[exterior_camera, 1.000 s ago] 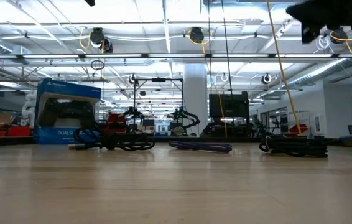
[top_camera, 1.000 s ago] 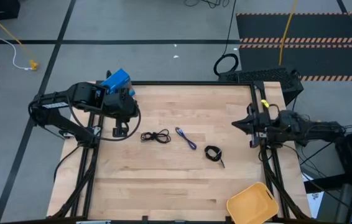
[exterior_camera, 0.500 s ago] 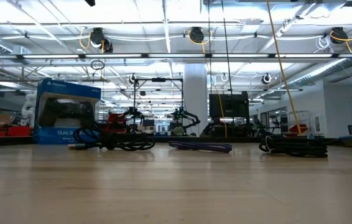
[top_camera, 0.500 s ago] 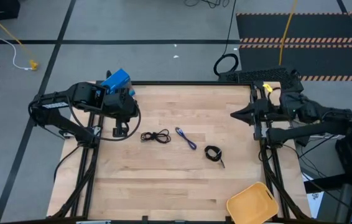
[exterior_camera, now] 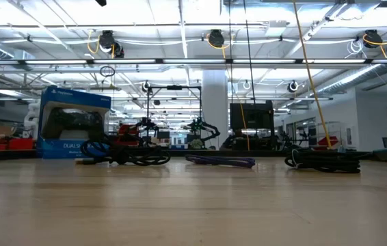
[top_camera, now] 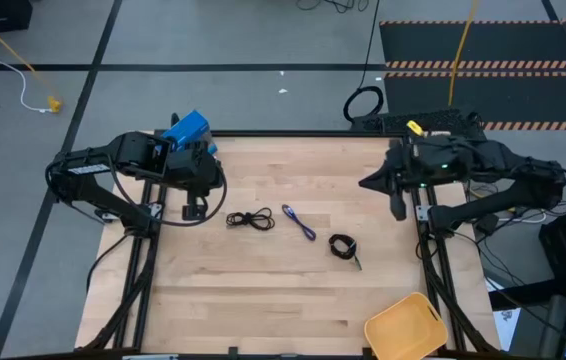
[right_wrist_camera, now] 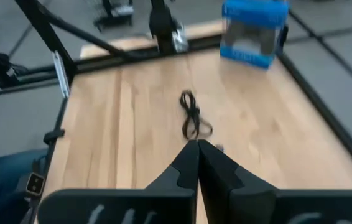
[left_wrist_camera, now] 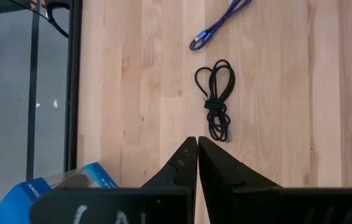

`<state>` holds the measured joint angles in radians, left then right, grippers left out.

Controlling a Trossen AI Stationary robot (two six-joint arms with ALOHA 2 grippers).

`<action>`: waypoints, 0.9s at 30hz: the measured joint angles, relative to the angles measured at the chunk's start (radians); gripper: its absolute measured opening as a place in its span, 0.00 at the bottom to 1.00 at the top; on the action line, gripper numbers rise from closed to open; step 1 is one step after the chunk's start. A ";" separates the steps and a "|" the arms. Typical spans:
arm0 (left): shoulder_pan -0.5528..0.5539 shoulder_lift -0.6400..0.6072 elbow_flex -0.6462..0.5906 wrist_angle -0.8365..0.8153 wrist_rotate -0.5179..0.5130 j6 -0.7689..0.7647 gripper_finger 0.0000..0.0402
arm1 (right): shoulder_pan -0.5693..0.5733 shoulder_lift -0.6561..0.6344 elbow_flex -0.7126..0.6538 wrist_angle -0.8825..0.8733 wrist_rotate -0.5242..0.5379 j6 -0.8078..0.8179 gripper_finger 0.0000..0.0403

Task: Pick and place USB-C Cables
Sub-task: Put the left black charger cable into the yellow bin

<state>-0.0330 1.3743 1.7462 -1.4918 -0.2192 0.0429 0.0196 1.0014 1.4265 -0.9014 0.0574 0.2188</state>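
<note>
A large open hall lies beyond the table (exterior_camera: pixel 193 205) — rows of bright ceiling lights (exterior_camera: pixel 180 31) run between metal beams, with a white pillar (exterior_camera: pixel 215 109) standing mid-room. From above, the grey floor (top_camera: pixel 243 100) carries dark lines, and a black mat (top_camera: pixel 483 45) edged with orange-striped tape — crossed by a yellow cord (top_camera: pixel 460 50) — lies beyond the table's right corner.

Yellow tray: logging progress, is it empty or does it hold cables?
Empty: the yellow tray shows a bare bottom in the high view.
</note>
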 joint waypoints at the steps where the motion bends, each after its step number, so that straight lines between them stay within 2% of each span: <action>1: 0.000 0.000 0.000 0.002 0.000 0.000 0.05 | 0.000 0.011 0.000 -0.011 0.000 0.022 0.00; 8: 0.000 0.000 0.000 0.003 0.000 -0.007 0.05 | 0.008 0.068 0.000 -0.140 0.025 0.136 0.00; 14: 0.000 0.000 -0.003 0.006 0.000 -0.038 0.05 | 0.044 0.094 -0.045 -0.094 0.028 0.154 0.00; 23: 0.000 0.000 -0.064 0.044 0.001 -0.049 0.05 | 0.101 0.101 -0.120 -0.091 0.138 0.314 0.00; 27: -0.001 -0.001 -0.117 0.061 0.002 -0.049 0.05 | 0.160 0.100 -0.167 -0.015 0.250 0.335 0.00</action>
<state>-0.0338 1.3735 1.6289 -1.4309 -0.2176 -0.0063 0.1797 1.1013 1.2599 -0.9165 0.3072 0.5537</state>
